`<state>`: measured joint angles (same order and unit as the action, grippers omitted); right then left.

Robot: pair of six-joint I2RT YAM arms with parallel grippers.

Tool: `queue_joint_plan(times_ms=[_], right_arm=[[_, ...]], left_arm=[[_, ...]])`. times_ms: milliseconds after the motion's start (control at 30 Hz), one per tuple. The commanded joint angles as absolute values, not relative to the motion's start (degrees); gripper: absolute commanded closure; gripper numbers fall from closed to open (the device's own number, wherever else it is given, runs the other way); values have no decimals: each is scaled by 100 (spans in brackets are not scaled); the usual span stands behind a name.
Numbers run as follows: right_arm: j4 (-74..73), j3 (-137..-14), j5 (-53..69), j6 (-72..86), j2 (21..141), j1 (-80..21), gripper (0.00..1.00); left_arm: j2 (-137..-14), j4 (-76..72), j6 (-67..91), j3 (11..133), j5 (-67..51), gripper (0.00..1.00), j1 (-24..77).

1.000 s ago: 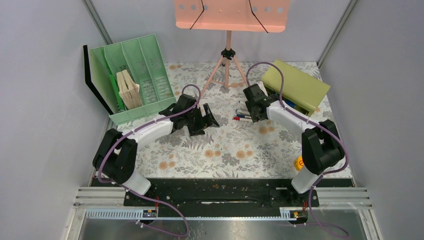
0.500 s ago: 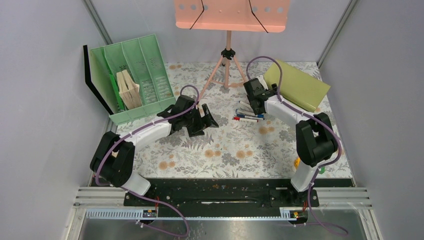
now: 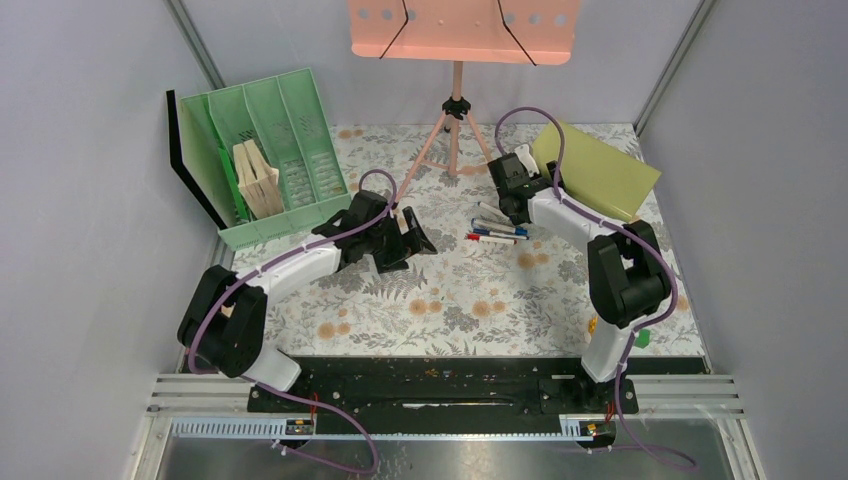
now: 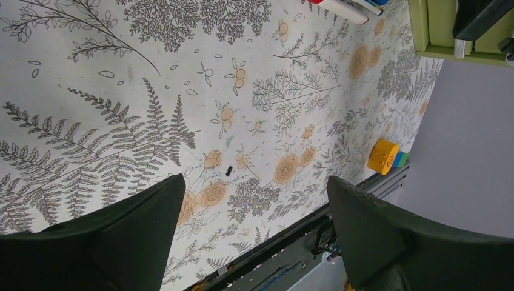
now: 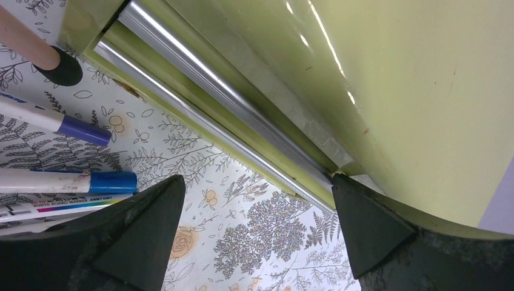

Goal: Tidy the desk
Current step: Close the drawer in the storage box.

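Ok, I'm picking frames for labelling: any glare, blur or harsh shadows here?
Right wrist: bright glare streaks on the green box and its metal rail. Left wrist: desk print sharp, left tool's fingers dark with little detail. Top external: even light, soft shadows, no glare.

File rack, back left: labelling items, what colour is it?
The file rack is mint green, clearest in the top view.
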<state>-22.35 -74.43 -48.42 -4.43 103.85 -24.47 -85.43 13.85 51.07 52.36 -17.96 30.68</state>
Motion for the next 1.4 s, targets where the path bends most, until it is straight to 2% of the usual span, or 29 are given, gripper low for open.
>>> queue_joint_plan(times_ms=[0, 567, 900, 1167, 1367], right_arm=[[-2059, -7673, -5009, -333, 10324, -2417, 1], [-3145, -7506, -3781, 1507, 8989, -2378, 2], [-3141, -6943, -1483, 2373, 8080, -1548, 2], [-2945, -6570, -936, 2600, 7490, -1144, 2], [-2837, -6379, -777, 2522, 7106, -769, 2]], left_arm=[[-8306, 1172, 5146, 5195, -1692, 11, 3030], [-8377, 1164, 5090, 5239, -1723, 11, 2984], [-8403, 1143, 5081, 5256, -1777, 11, 2964], [-8458, 987, 5185, 5207, -1911, 11, 2968], [-8742, 245, 5678, 5028, -2291, 11, 2971]])
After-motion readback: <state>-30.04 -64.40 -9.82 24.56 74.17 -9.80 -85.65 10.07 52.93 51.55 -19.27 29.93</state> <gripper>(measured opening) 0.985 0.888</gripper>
